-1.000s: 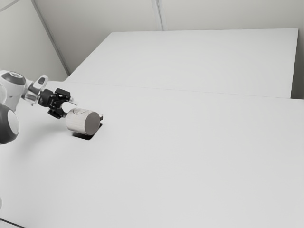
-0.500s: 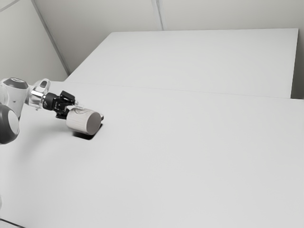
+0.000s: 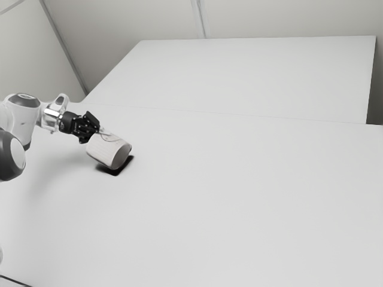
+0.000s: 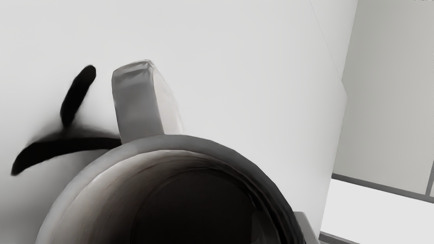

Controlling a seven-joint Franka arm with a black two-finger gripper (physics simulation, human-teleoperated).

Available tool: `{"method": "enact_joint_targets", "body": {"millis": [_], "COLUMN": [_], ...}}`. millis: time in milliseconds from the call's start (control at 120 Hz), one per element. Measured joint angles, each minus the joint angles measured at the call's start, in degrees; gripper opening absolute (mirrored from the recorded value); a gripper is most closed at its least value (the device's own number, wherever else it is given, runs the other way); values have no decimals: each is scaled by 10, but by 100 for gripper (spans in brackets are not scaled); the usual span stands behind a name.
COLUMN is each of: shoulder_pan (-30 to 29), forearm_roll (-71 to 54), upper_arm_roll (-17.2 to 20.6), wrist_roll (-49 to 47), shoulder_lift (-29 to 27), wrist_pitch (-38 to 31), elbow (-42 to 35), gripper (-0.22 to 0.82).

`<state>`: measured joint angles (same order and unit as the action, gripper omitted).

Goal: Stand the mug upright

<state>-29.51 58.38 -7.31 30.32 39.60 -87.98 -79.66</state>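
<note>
Mug point(image 3: 106, 150), just one, tilts in one end effector point(image 3: 104, 135).

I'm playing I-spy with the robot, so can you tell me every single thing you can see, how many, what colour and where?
mug: one, off-white, tilted, at the pincer
mug handle: one, greyish, on the mug's side
shadow: dark, on the table below the mug
table: white, under the mug; a thin seam crosses it, so I can't tell if it's one or two
walls: two in the exterior view, grey, behind the table and at the view's left
thin dark strip: one, exterior view's bottom left corner
robot arm: one, white and grey, exterior view's left
pincer: one, black, two fingers shut on the mug's wall, one inside, one outside
</note>
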Motion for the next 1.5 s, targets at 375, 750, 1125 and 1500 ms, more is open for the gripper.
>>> {"method": "enact_joint_targets", "body": {"millis": [375,750,1125,1500], "shoulder_pan": [80,207,256,297], "forearm_roll": [-193,-427,-497,-501], "upper_arm_roll": [4,23,35,35], "wrist_roll": [-21,-84,-196,-267], "shoulder_lift": [-90,-259,-299,-311], "wrist_pitch": [-18,-212,-393,-520], "elbow": [-7,-222,-295,-378], "gripper": [-13,-13,-13,-13]}}
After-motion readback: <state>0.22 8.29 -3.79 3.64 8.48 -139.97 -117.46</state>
